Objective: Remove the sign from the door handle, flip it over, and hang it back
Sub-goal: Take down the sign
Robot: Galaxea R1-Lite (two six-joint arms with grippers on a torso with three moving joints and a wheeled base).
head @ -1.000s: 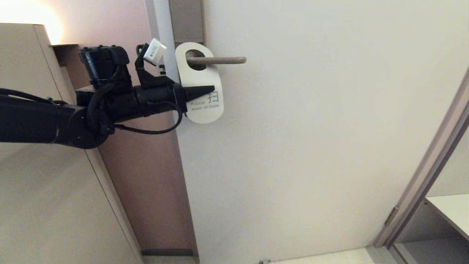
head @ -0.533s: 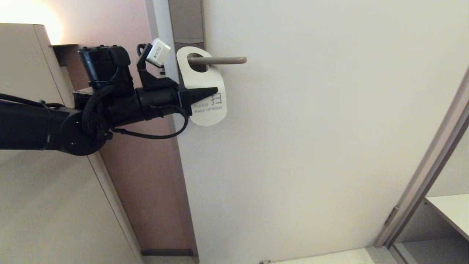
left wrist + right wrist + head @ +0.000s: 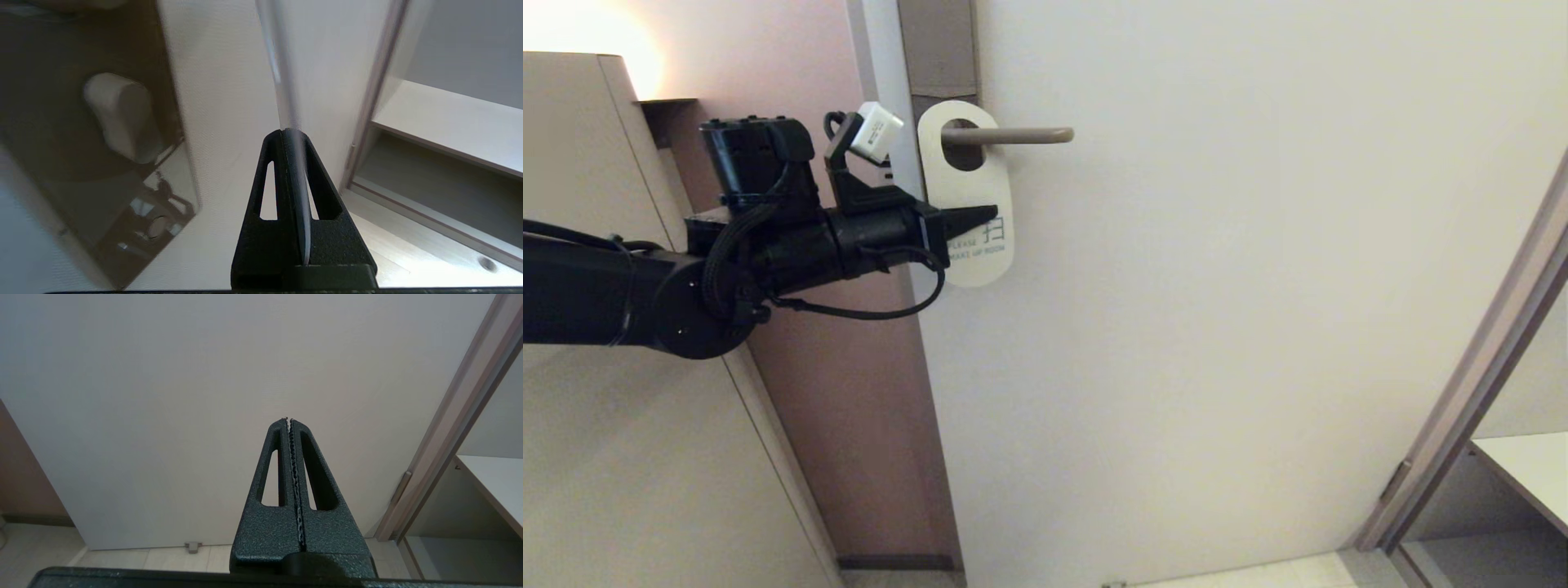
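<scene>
I have the left gripper (image 3: pixel 984 218) with its fingers pinched on the sign (image 3: pixel 965 175), white face out, its hole around the handle (image 3: pixel 1013 135); next I must slide it off the lever's free end; the right gripper (image 3: pixel 289 420) idles, fingers together

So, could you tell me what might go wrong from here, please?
1. The sign still loops the door handle; pulling outward rather than along the lever could snag or tear the hole.
2. The left tool pinches the thin card, so it might slip or bend.
</scene>
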